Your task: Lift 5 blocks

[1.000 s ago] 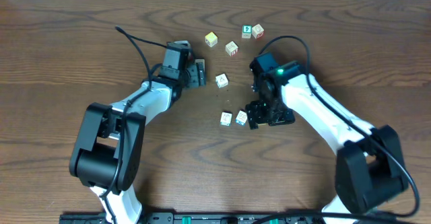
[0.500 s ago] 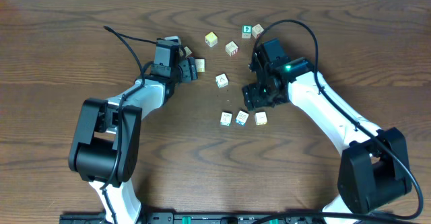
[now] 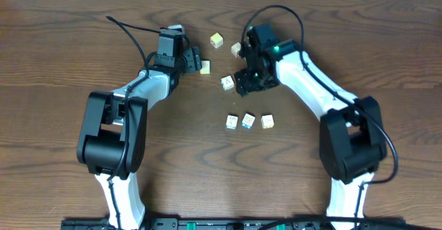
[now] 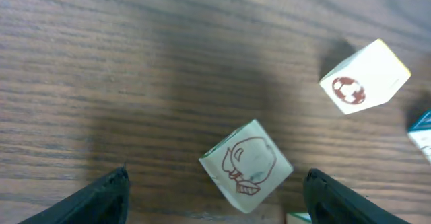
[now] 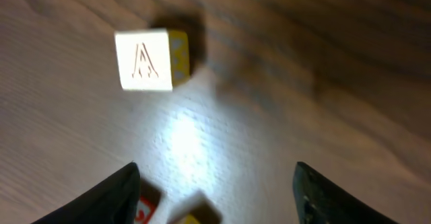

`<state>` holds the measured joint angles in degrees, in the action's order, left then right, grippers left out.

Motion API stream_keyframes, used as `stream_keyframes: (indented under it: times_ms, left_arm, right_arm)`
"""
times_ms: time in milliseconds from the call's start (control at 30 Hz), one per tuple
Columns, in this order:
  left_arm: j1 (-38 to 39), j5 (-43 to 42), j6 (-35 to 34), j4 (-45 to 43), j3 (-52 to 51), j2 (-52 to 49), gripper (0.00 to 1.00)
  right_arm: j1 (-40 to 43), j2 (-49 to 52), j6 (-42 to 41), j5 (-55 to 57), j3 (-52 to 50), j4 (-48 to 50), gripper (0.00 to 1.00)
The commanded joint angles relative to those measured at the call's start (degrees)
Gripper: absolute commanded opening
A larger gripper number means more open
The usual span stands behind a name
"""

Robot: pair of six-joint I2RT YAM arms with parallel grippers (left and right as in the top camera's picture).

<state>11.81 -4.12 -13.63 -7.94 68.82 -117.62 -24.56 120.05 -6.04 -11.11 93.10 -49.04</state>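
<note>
Three blocks sit in a row in the middle of the table. A block marked "A" lies just left of my right gripper, which is open, with that block ahead of its fingertips. Another block is half hidden under the right arm. My left gripper is open at the back. A block with a red drawing rests on the table between its fingertips. Neither gripper holds anything.
A pale cube with a red print lies beyond the left gripper. A blue-edged cube shows at the left wrist view's right edge. Two cube corners show low in the right wrist view.
My right gripper left a block at the right end of the row and moved back and left to beside the "A" block. My left gripper shifted slightly toward the back.
</note>
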Motion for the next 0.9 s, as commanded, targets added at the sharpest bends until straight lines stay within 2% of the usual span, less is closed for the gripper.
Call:
stream_keyframes:
  times_ms: [0,367,700,867]
  left_arm:
    - [-0.28,0.17,2.03,-0.07,1.77,-1.36,0.82]
    - [-1.97,0.13,2.51,1.01,1.84,-1.86,0.82]
    - [-2.16,0.13,2.75,1.4,1.84,-1.86,0.82]
    - [-2.16,0.15,3.17,1.42,1.84,-1.86,0.82]
  right_arm:
    - [-1.2,2.86,2.58,-1.64,3.69,-0.68,0.67]
    - [-4.42,6.51,6.36,1.42,4.26,2.27,0.65]
    - [-4.42,6.73,7.41,1.42,4.26,7.52,0.49]
    - [-4.72,6.8,7.43,-0.39,4.26,8.98,0.54]
